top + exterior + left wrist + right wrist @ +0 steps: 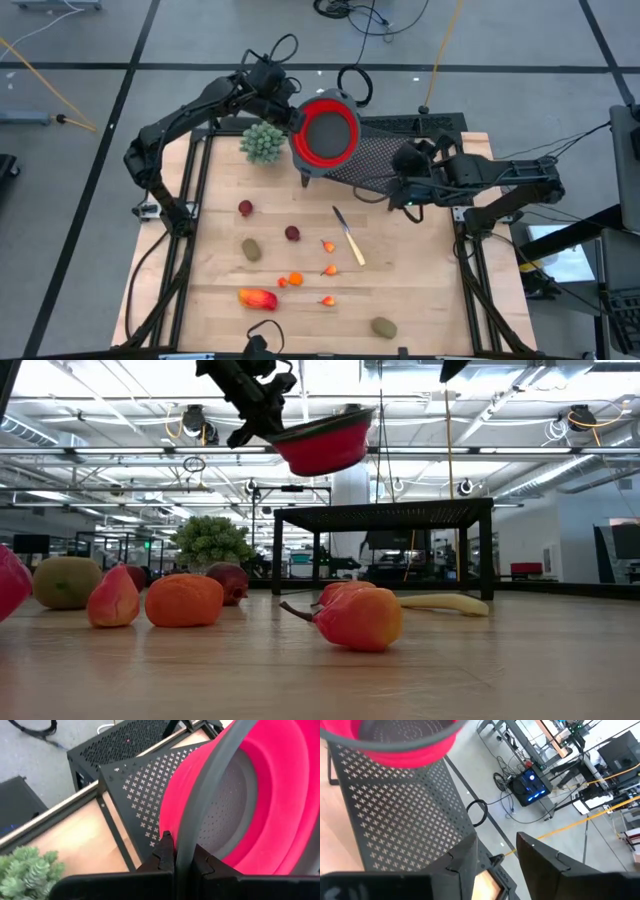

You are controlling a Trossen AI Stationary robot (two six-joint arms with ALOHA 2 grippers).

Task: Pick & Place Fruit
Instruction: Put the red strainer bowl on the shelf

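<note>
Your left gripper (176, 857) is clamped on the grey rim of the red colander (325, 131), holding it in the air above the perforated black shelf (385, 160) at the far side of the table (420, 285); in the low view the bowl hangs tilted, clear of the shelf top. Just beside that gripper, on its near left side, sits the pale green knobbly bunch (263, 142). Your right gripper (405, 192) hovers at the shelf's right end with its two fingers (465, 862) standing apart and nothing between them, the colander off to its left. All the fruit lies on the wood nearer you than both grippers: the dark red ball (292, 233) and a second red ball (245, 208) closest to the left gripper, a brownish-green oval (251, 249) below them, the red-orange-yellow oblong (258, 298) near the front edge, another oval (383, 326) well toward the front right, and tiny orange and red bits (295, 279) scattered between. The yellow-handled knife (349, 236) lies near and below the right gripper.
</note>
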